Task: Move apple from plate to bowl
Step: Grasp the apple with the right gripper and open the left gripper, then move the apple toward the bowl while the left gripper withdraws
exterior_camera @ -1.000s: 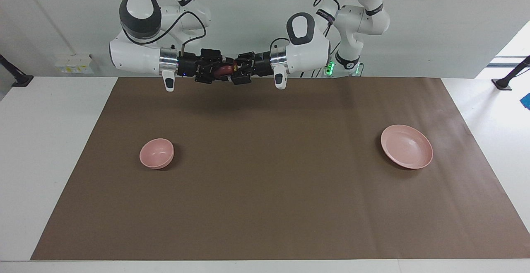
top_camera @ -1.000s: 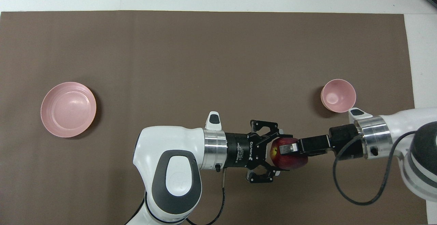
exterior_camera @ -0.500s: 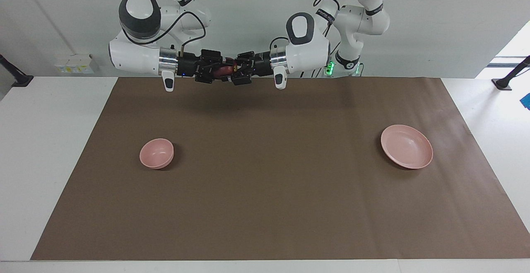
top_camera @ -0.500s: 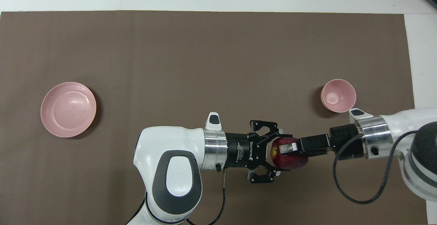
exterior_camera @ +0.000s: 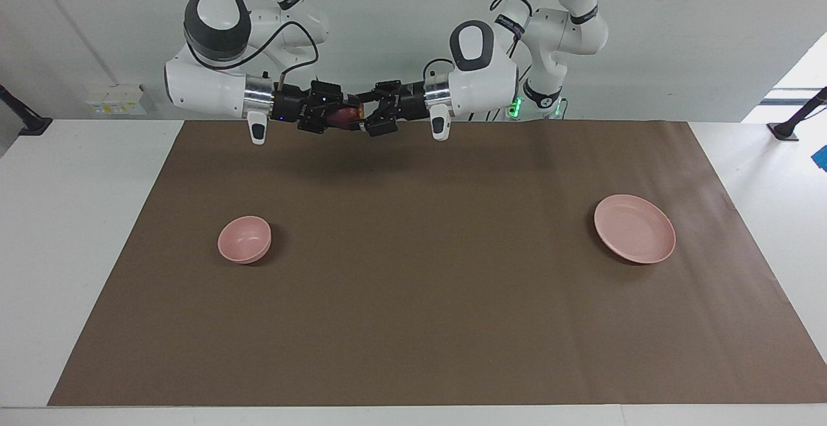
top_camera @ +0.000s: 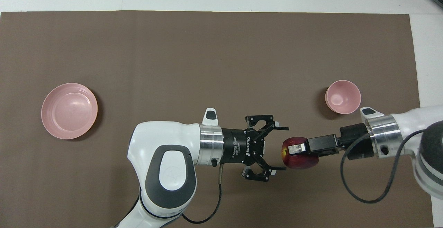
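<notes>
A: Jaws first: the left gripper (top_camera: 282, 148) stands spread wide with nothing between its fingers, just beside the small round dark red apple (top_camera: 300, 153) but clear of it. The right gripper (top_camera: 294, 148) is clamped on that apple and carries it alone, up in the air over the brown paper mat (top_camera: 207, 55) at the robots' end of the table.

B: So the handover looks finished. What makes the next stretch go well?

A: I'd draw the left arm straight back along its own line, so the open fingers don't clip the fruit, then let it wait. The right arm should keep its squeeze steady; the apple is round and smooth and could roll out if the hold loosens.

B: And the target?

A: The small deep pale pink bowl (top_camera: 343, 96) sits toward the right arm's end of the table, empty. The wide shallow pale pink plate (top_camera: 69, 110) lies well apart, toward the left arm's end, also empty. I'd swing the apple over the bowl's centre, lower it close inside the rim, and only then release, since the bowl is narrow and a high drop might bounce out.
</notes>
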{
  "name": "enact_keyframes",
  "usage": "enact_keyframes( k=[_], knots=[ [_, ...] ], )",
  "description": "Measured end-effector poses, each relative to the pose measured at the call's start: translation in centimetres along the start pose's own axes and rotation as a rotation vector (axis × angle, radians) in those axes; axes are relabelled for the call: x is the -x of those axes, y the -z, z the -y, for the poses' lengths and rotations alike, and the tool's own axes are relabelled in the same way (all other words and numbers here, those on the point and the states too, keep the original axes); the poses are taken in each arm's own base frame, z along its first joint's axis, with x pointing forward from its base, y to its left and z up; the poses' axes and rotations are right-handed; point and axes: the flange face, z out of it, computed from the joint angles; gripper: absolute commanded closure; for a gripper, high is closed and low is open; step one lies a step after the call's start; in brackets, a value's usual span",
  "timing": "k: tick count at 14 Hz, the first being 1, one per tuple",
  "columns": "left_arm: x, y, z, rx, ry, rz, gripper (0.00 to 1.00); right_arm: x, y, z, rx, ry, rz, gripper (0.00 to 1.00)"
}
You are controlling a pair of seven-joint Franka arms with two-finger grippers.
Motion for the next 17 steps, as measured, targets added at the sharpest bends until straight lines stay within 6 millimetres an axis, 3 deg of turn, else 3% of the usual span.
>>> enact_keyframes(
  k=[6, 11, 17],
  knots=[
    [-2.6, 7.7, -4.2, -0.130, -0.169, -0.200, 0.00, -2.5, 5.5, -2.8, 0.299, 0.054, 0.006, 1.00],
    [-3.4, 11.5, -5.6, -0.264, -0.343, -0.459, 0.00, -6.3, 8.7, -3.8, 0.630, 0.182, 0.025, 1.00],
    [-5.5, 16.4, -6.9, -0.411, -0.557, -0.660, 0.00, -10.9, 8.6, -3.4, 1.042, 0.402, 0.022, 1.00]
  ],
)
